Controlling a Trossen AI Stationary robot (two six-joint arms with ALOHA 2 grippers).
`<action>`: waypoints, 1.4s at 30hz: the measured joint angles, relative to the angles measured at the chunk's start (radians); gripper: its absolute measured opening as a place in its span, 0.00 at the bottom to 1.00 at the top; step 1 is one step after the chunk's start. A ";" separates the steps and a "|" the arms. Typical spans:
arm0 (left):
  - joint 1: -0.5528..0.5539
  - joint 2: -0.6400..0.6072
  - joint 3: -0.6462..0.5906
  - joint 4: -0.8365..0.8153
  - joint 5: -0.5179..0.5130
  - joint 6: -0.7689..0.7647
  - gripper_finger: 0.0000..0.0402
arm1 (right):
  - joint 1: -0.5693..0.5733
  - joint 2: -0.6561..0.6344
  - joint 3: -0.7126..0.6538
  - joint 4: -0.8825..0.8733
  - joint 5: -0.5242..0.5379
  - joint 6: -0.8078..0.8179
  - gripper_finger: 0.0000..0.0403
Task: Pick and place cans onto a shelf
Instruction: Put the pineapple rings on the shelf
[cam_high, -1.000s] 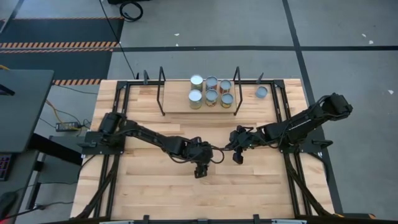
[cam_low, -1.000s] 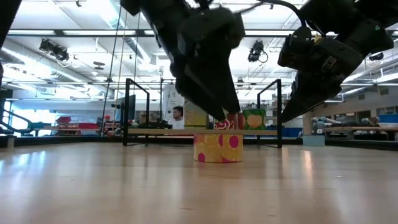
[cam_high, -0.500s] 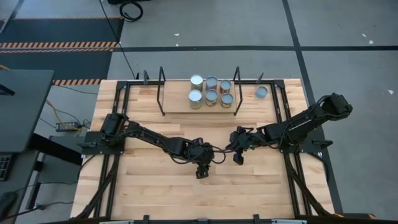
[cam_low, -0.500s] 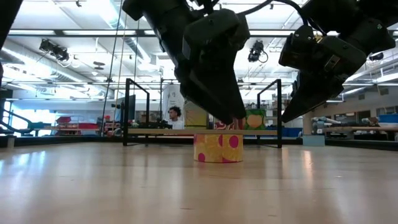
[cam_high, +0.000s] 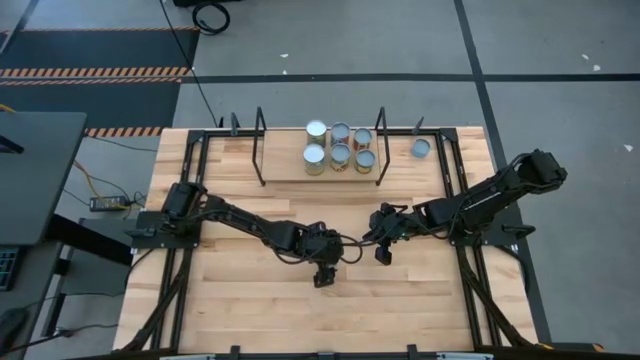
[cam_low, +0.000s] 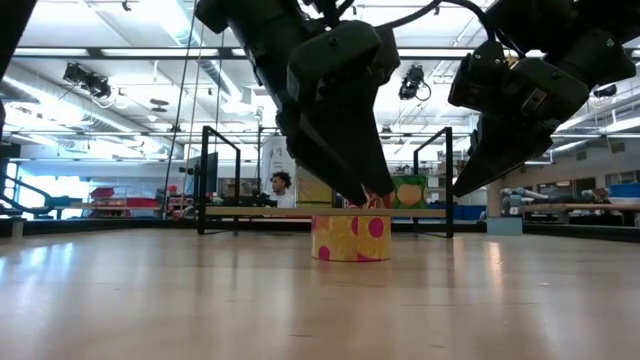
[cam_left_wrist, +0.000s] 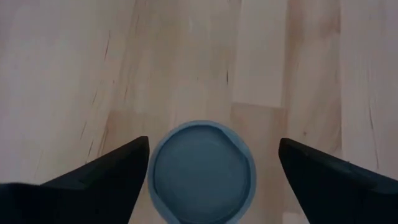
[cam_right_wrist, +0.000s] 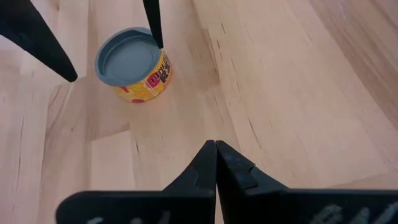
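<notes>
The left gripper (cam_high: 322, 275) hangs over the middle of the butcher-block tabletop (cam_high: 240, 310), fingers spread wide, straddling a yellow-labelled can (cam_low: 351, 237) that stands upright on the wood; in the left wrist view that can's pale-blue lid (cam_left_wrist: 203, 172) sits between the two dark fingers (cam_left_wrist: 106, 180), nearer one of them than the other, neither pad clearly touching it. That off-centre line-up is the worry: if the jaws close from here, the nearer finger is likely to meet the tin first and shove it sideways, or tip it, before the other arrives. The low view suggests the fingertips are only around the can's top edge, so a shallow bite on the rim could let it slip out on the lift. The right gripper (cam_high: 383, 252) waits just beside, fingers pressed together in its own wrist view, and it looks close enough that a swing of the left arm toward the shelf (cam_high: 285, 165) could brush it. Six cans (cam_high: 340, 148) already crowd the shelf's right half, tightly grouped, so a careless set-down there may knock a neighbour; another can (cam_high: 421, 148) stands on the table outside the frame, beside a black upright post (cam_high: 380, 140), which a carried tin could clip on the way in.
</notes>
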 joint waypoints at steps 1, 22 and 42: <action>0.000 0.005 0.000 0.001 -0.001 0.000 0.91 | 0.000 0.000 0.000 0.000 0.000 0.001 0.01; 0.002 0.065 -0.001 -0.041 -0.005 -0.003 0.80 | 0.024 0.000 0.000 0.001 0.000 0.035 0.01; 0.134 -0.404 0.002 -0.536 -0.268 0.233 0.71 | 0.027 -0.009 0.000 -0.020 -0.026 0.024 0.01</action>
